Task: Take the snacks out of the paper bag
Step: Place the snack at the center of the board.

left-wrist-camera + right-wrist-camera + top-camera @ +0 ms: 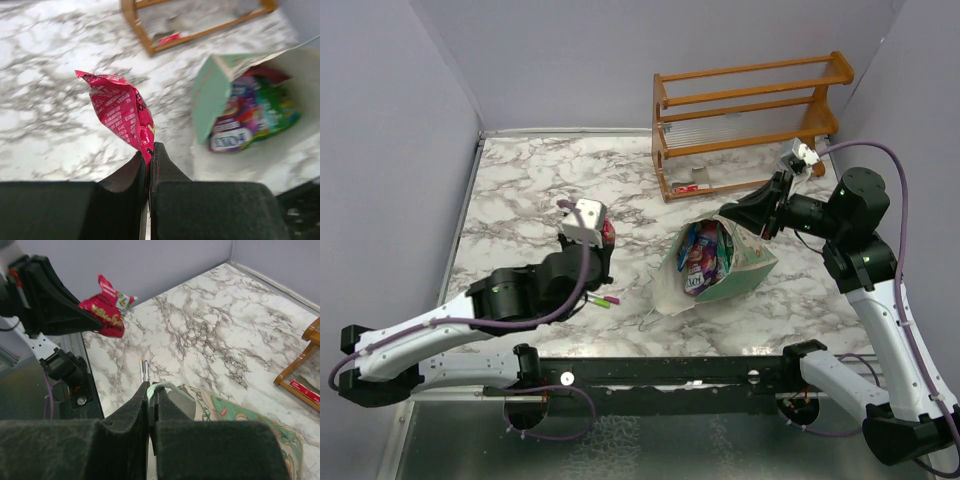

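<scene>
The pale green paper bag (740, 272) lies on its side in the middle of the marble table, mouth open toward the left, with several glossy snack packets (703, 256) showing inside. My right gripper (728, 216) is shut on the bag's upper rim (165, 388) and holds the mouth open. My left gripper (604, 238) is shut on a pink-red snack packet (120, 110) and holds it above the table, left of the bag. The bag and its purple, pink and green packets (250, 120) show at the right of the left wrist view. The held packet also shows in the right wrist view (106, 312).
An orange wooden rack (750, 120) stands at the back right with a small red-and-white flat item (691, 186) under it. Green and purple marker pens (603, 299) lie near the left arm. Lilac walls enclose the table on three sides.
</scene>
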{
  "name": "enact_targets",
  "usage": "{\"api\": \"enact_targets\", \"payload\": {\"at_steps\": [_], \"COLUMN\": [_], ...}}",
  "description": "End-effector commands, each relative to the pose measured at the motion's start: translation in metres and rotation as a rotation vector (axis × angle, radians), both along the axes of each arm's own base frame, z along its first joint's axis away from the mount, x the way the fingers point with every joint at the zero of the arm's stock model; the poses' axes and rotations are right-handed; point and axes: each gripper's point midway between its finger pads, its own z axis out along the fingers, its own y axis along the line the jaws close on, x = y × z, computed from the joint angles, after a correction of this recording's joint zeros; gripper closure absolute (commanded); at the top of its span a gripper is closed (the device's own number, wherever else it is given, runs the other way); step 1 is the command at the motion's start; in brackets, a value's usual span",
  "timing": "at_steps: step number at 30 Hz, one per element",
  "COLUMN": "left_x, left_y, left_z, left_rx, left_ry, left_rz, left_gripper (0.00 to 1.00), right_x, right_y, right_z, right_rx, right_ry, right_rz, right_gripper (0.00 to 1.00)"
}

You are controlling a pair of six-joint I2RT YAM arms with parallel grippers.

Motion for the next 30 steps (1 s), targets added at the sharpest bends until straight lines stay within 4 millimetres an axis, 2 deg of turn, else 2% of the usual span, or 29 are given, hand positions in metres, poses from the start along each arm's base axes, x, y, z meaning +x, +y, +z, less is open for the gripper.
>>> {"api": "enact_targets", "payload": {"at_steps": [1,5,10,13,20,24,25,28,30], "left_x": [0.02,0.043,0.077,0.105,0.196,0.244,0.256,0.275,0.289], "left_y": [0.031,0.041,0.075,0.091,0.14,0.155,0.158,0.179,0.186], "left_z": [-0.048,-0.089,-0.125,-0.141,-0.149,-0.155,-0.166,-0.191,-0.205], "left_rx": [0.245,0.271,0.334,0.388,0.483,0.545,0.579,0.701,0.772], "left_ry": [0.048,0.153,0.258,0.327,0.396,0.448,0.472,0.568,0.58], "left_rz": [0.2,0.219,0.31,0.325,0.482,0.54,0.543,0.607,0.633], "left_gripper": [1.0,1.0,1.0,1.0,1.0,1.0,1.0,1.0,1.0], "right_x": [0.002,0.002,0.001,0.001,-0.001,0.002,0.003,0.006,0.006], "right_y": [-0.002,-0.002,-0.002,-0.003,-0.004,-0.005,-0.005,-0.006,-0.006], "right_z": [0.015,0.012,0.013,0.014,0.011,0.009,0.009,0.009,0.009], "right_rx": [0.009,0.012,0.009,0.007,0.014,0.021,0.023,0.022,0.015], "right_ry": [-0.085,-0.078,-0.071,-0.076,-0.06,-0.038,-0.036,-0.023,-0.019], "right_rz": [-0.029,-0.028,-0.027,-0.035,-0.041,-0.062,-0.067,-0.081,-0.083], "right_gripper": [0.99,0.99,0.99,0.99,0.99,0.99,0.99,0.99,0.99]}}
